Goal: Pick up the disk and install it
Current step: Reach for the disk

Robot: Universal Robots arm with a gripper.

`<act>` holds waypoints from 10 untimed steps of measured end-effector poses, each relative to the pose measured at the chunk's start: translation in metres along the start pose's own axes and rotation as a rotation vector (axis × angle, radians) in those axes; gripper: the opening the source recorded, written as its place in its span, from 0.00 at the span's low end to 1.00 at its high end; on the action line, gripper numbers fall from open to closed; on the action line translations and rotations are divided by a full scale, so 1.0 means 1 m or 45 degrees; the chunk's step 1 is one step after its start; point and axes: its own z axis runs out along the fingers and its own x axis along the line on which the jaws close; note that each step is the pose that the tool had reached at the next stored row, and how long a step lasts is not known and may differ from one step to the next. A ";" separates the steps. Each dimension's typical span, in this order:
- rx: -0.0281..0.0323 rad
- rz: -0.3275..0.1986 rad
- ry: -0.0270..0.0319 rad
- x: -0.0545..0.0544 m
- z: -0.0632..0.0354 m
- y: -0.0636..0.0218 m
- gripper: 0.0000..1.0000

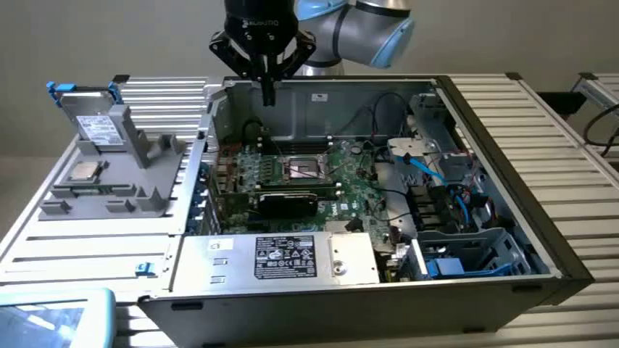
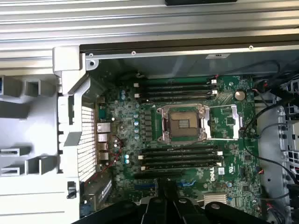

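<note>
The disk [image 1: 97, 125] stands in its grey rack [image 1: 145, 151], nine o'clock of the gripper [image 1: 268, 96]; jaws closed, empty, above the motherboard [image 1: 353, 185]; best opened wide, squared to its edges.

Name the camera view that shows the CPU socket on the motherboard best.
The wrist view: it looks straight down on the CPU socket, its metal frame plain, memory slots on both sides. The exterior view shows the same socket at a slant from farther off, in the middle of the motherboard.
</note>
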 end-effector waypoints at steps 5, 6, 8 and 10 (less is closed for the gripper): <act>-0.0003 0.000 0.0000 0.000 0.0000 0.0000 0.11; -0.0002 0.000 -0.0001 0.000 0.0000 0.0000 0.11; -0.0002 0.000 -0.0001 0.000 0.0000 0.0000 0.11; -0.0002 0.000 0.0000 0.000 0.0000 0.0000 0.11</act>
